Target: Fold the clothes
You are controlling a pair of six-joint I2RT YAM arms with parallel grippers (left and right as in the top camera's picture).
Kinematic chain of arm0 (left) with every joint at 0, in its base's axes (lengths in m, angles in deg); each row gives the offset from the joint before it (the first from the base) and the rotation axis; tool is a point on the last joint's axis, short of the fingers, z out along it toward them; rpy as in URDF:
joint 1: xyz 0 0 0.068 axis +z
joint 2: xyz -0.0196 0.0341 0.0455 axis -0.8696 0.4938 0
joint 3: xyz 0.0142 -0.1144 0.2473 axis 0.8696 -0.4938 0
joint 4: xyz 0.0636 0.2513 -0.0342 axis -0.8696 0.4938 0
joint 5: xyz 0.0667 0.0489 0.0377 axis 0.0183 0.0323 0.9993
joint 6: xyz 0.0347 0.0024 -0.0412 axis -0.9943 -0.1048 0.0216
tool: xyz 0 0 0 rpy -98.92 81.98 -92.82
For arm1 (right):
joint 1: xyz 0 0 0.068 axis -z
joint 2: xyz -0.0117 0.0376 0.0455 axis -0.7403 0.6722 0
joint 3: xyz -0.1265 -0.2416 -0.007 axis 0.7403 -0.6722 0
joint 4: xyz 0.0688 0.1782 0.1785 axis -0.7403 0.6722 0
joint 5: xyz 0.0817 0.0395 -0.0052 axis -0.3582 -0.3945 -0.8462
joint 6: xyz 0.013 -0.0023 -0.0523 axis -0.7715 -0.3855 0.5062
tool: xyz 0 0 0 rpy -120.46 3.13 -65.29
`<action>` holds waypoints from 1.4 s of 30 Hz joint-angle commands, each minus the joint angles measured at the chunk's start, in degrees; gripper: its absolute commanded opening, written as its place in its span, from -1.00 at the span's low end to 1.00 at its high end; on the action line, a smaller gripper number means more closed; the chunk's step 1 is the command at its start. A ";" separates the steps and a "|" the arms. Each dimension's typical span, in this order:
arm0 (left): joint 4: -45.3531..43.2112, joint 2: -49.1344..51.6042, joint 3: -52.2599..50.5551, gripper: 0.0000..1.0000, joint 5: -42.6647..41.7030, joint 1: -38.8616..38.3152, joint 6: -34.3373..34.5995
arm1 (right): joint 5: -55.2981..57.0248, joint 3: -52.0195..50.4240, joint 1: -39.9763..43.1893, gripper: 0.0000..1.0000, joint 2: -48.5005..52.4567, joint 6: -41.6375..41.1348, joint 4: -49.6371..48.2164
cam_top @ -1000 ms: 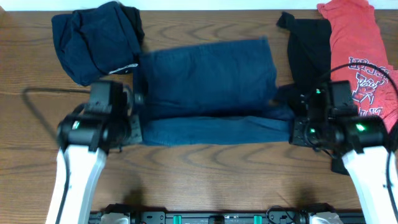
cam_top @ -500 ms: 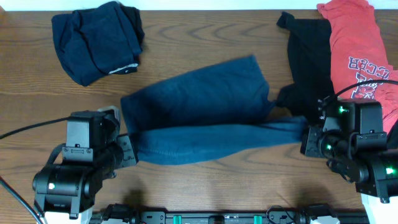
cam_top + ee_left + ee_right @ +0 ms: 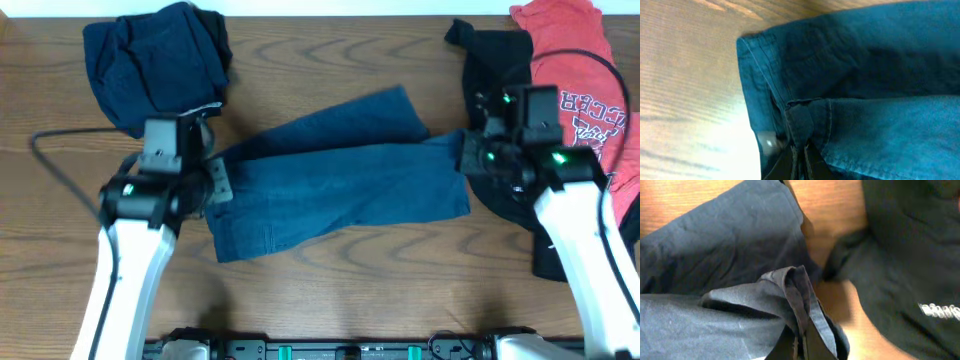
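Blue jeans (image 3: 340, 185) lie across the middle of the table, folded over lengthwise, with the top layer draped from left to right. My left gripper (image 3: 215, 182) is shut on the jeans' left edge; the left wrist view shows its fingers (image 3: 801, 159) pinching a denim seam (image 3: 800, 122). My right gripper (image 3: 467, 155) is shut on the jeans' right end; the right wrist view shows its fingers (image 3: 800, 342) clamped on bunched denim (image 3: 790, 287). Both hold the cloth well above the table.
A crumpled dark navy garment (image 3: 150, 65) lies at the back left. A black garment (image 3: 505, 90) and a red printed T-shirt (image 3: 585, 80) lie at the right, under and beside my right arm. The black garment also shows in the right wrist view (image 3: 905, 265).
Both grippers have carried the jeans' near edge away from the table's front and over the rest of the jeans. The jeans now lie doubled and slanted.
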 commanded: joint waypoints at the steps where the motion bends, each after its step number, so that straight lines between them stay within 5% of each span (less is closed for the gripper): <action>1: -2.67 4.83 -0.02 -0.88 6.67 0.44 1.05 | -0.31 0.44 0.52 -0.98 5.62 2.29 -5.14; 9: -11.08 12.26 -0.02 -0.88 11.82 0.90 8.02 | -2.25 0.44 0.39 -0.98 15.26 4.22 -22.88; 20: -11.78 17.59 -0.04 -0.88 17.51 5.38 16.92 | -3.43 0.44 -5.44 -0.98 28.24 5.25 -46.93; 32: -11.63 18.51 -0.13 -0.88 18.80 8.52 18.05 | 2.78 0.46 -11.17 -0.94 36.48 4.59 -63.17; 33: -11.63 18.53 -0.13 -0.78 18.80 8.55 18.03 | 2.78 0.46 -11.17 -0.60 36.48 4.59 -64.30; 34: -11.63 18.56 -0.13 -0.47 18.80 8.55 18.03 | 2.78 0.46 -11.17 -0.23 36.48 4.59 -65.05; 35: -11.63 18.60 -0.13 0.11 18.80 8.55 18.03 | 2.75 0.46 -11.17 0.49 36.48 4.59 -65.85; 36: -11.63 18.62 -0.13 0.45 18.80 8.55 17.99 | 2.75 0.48 -11.17 0.99 36.46 4.59 -66.45; 39: -11.63 18.60 -0.11 0.96 19.15 8.68 17.33 | 1.77 0.72 -11.15 0.99 35.78 4.61 -65.92; 42: -11.28 17.92 -0.11 0.96 19.82 9.55 16.68 | -0.76 0.74 -10.95 0.99 33.51 4.61 -62.23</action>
